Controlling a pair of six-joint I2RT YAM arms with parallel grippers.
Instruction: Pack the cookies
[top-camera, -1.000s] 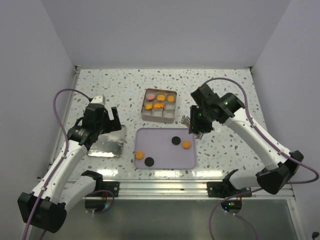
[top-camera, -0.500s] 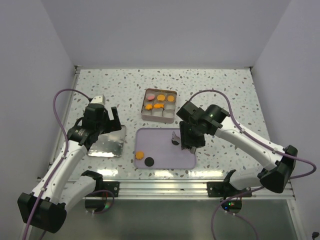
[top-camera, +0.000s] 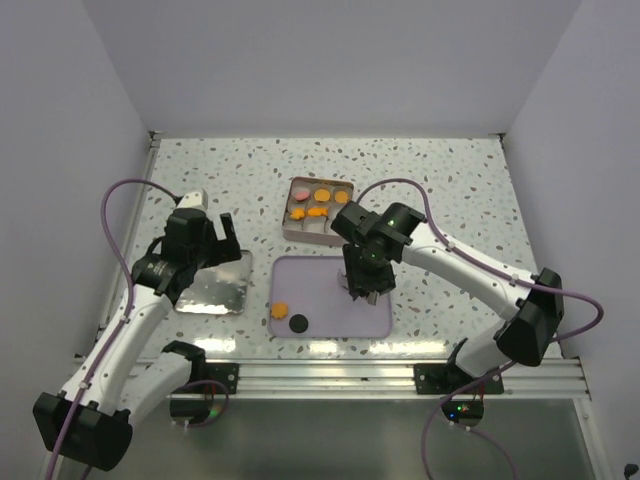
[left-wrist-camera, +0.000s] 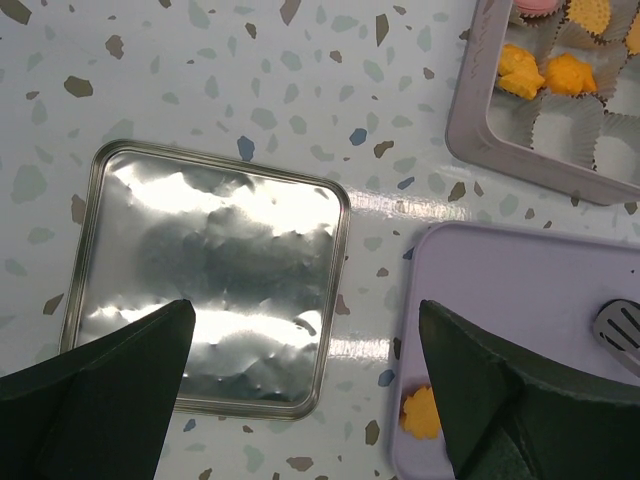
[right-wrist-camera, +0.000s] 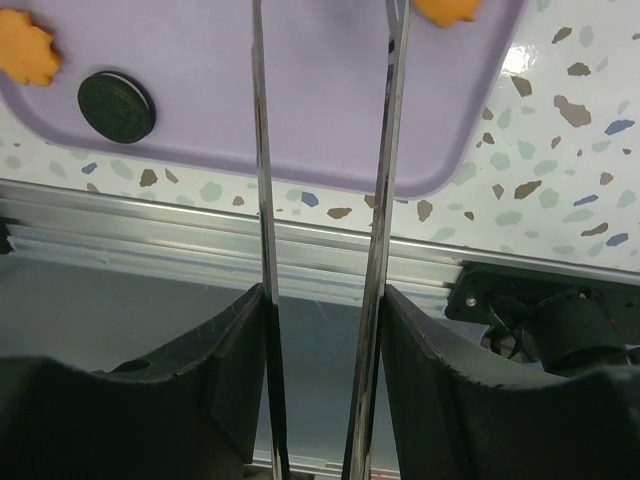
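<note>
The cookies lie on the lavender tray (top-camera: 320, 272): an orange one (top-camera: 280, 310) and a black one (top-camera: 298, 322) at its front left. The right wrist view shows them too, orange (right-wrist-camera: 25, 45) and black (right-wrist-camera: 117, 105), plus a second orange one (right-wrist-camera: 447, 8). Several more cookies sit in the compartment tin (top-camera: 318, 228). My right gripper (top-camera: 362, 285) is over the tray's right half, shut on metal tongs (right-wrist-camera: 262, 150). My left gripper (top-camera: 205, 240) is open and empty above the tin lid (left-wrist-camera: 205, 280), with an orange cookie (left-wrist-camera: 422, 412) by its right finger.
The tin lid (top-camera: 215, 285) lies flat left of the tray. The tin (left-wrist-camera: 478, 130) stands just behind the tray. The table's metal front rail (right-wrist-camera: 180, 245) runs close below the tray. The tongs' tip (left-wrist-camera: 622, 325) shows over the tray.
My right arm has swung left with the tongs, from the tray's right edge to over its right half, covering a black and an orange cookie. The left arm has not moved.
</note>
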